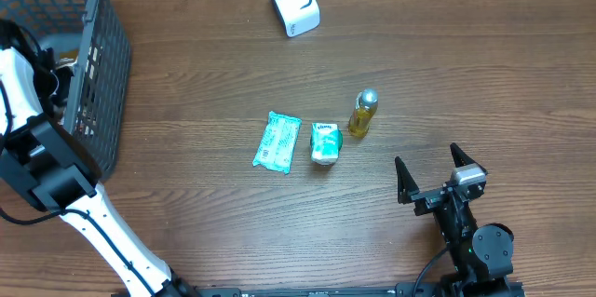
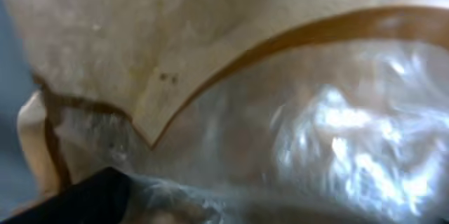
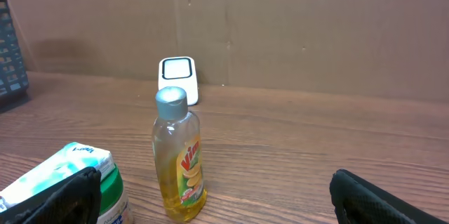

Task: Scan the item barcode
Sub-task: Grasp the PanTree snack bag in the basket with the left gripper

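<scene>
Crinkly clear plastic packaging (image 2: 330, 133) crowds the left gripper (image 1: 56, 79) inside the dark mesh basket (image 1: 104, 74) (fingers' state: cannot tell); right gripper (image 1: 426, 155) gapes wide, yellow soap bottle (image 1: 362, 115) standing ahead.

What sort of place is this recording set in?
Probably a mock shop checkout staged on a wooden table: a white barcode scanner at the far edge, a dark mesh basket on the left, and packaged goods such as a bottle of yellow liquid in the middle.

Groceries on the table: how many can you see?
4: a teal packet mid-table, a teal-and-white pack on top of a green-lidded jar beside it, a yellow bottle beside that. More may hide in the basket.
</scene>
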Robot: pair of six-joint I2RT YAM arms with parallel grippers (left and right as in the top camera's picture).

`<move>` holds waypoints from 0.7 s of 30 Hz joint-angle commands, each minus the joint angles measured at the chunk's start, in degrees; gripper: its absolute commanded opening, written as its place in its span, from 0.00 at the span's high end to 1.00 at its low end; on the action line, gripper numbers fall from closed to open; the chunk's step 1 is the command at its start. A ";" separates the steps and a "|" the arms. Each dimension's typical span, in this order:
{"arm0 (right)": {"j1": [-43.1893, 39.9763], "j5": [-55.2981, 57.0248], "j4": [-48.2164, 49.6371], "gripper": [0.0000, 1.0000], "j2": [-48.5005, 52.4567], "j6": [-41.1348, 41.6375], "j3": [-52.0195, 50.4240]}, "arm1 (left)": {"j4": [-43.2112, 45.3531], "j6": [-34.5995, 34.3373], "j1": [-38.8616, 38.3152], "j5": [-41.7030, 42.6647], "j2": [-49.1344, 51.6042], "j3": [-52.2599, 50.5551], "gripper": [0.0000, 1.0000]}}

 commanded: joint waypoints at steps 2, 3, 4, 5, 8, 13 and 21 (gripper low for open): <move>-0.15 -0.07 0.39 0.00 -0.46 -0.26 -0.59 | 1.73 0.92 0.48 -0.90 2.34 -6.19 0.28; -0.15 -0.07 0.39 0.00 -0.46 -0.26 -0.59 | 2.12 0.92 0.46 -0.92 2.34 -7.15 0.33; -0.15 -0.07 0.39 0.00 -0.46 -0.26 -0.59 | 2.43 0.92 0.46 -0.92 2.34 -7.98 0.43; -0.15 -0.09 0.39 0.00 -0.46 -0.26 -0.59 | 2.60 0.90 0.46 -0.83 2.34 -8.33 0.54; -0.15 -0.07 0.39 0.00 -0.46 -0.26 -0.59 | 2.56 0.85 0.46 0.20 1.84 -7.87 0.78; -0.15 -0.07 0.39 0.00 -0.46 -0.26 -0.59 | 1.62 -1.36 0.46 3.58 -0.96 -3.69 0.96; -0.15 -0.09 0.39 0.00 -0.46 -0.26 -0.59 | 0.57 -4.35 0.46 7.21 -8.61 5.84 0.96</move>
